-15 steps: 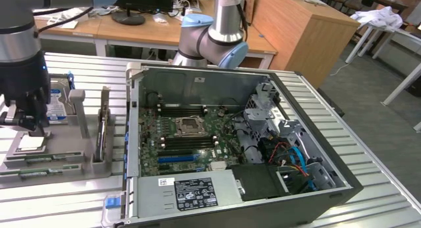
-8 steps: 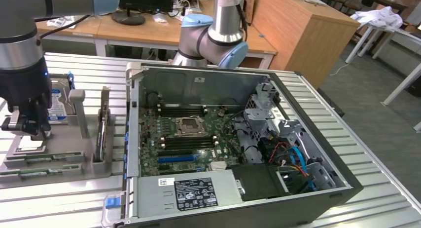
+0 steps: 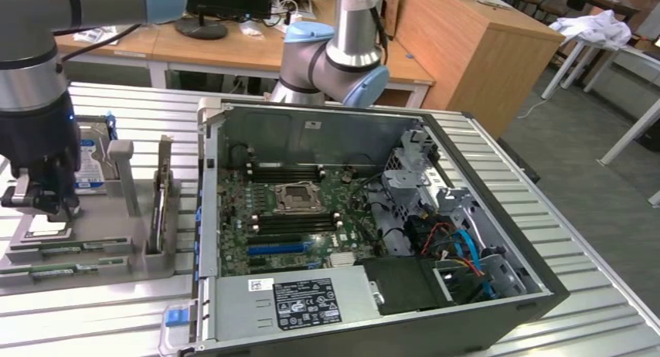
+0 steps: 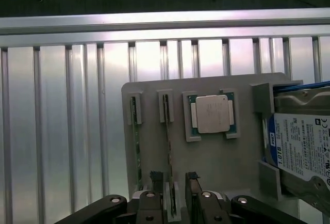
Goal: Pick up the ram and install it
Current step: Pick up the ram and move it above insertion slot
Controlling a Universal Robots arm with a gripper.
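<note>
Currently poised over holder (image 4: pixel 216 162) on table (image 4: pixel 77 131), claw (image 4: pixel 174 176) partly open astride ram (image 4: pixel 168 154), beside processor (image 4: pixel 212 113).

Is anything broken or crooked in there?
Nothing stands out. Both ram sticks stand straight in slots of the gray holder, the processor chip lies flat in its pocket, and the hard drive sits in its bracket.
</note>
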